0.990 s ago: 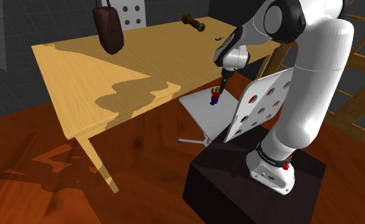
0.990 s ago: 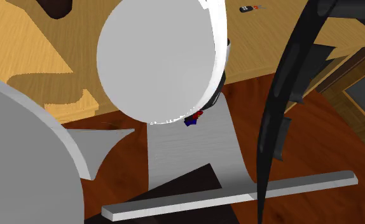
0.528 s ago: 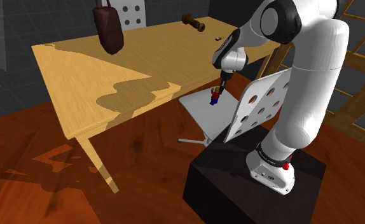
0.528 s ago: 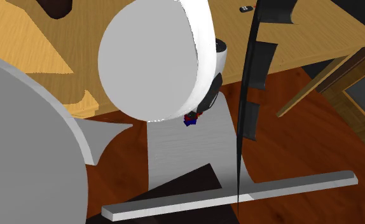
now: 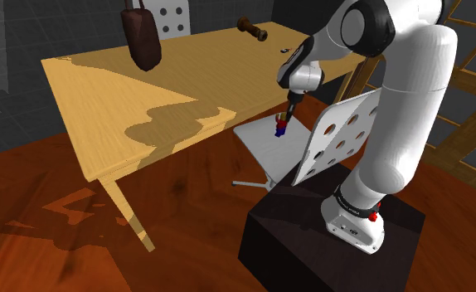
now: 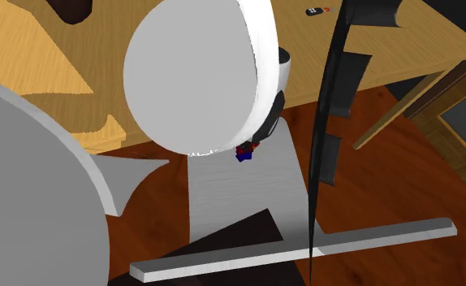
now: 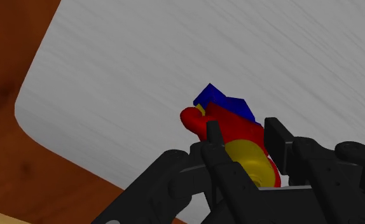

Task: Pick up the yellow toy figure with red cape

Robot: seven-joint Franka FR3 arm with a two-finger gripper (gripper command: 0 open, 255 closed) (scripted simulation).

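I am at the grasp itself. The yellow toy figure [image 7: 232, 132], with its red cape and blue base, sits between the jaws, and in the wrist view the two black fingers press against its sides, so I read the jaws as clamped on it. The figure rests on the grey chair seat [image 7: 194, 51] directly beneath the jaws, and nothing suggests it has left that surface. I judge the reach and the closing as done and the lift as what is left. The next move calls for a straight rise away from the seat with the clamp held firm. The figure is small and rounded, and it could twist or slip out if the jaws tilt or loosen. The edge of the wooden tabletop [image 5: 120, 91] lies just beyond the jaws and the perforated chair back [image 5: 336, 137] stands close behind them, so I would want little sideways drift on the way up. Compared with a second ago, the arm's upper links have shifted a little in the shoulder view, and the dark sliver of arm close to the second exterior camera has narrowed. Over the last half second very little has changed, and the figure lies at the same spot on the seat throughout.
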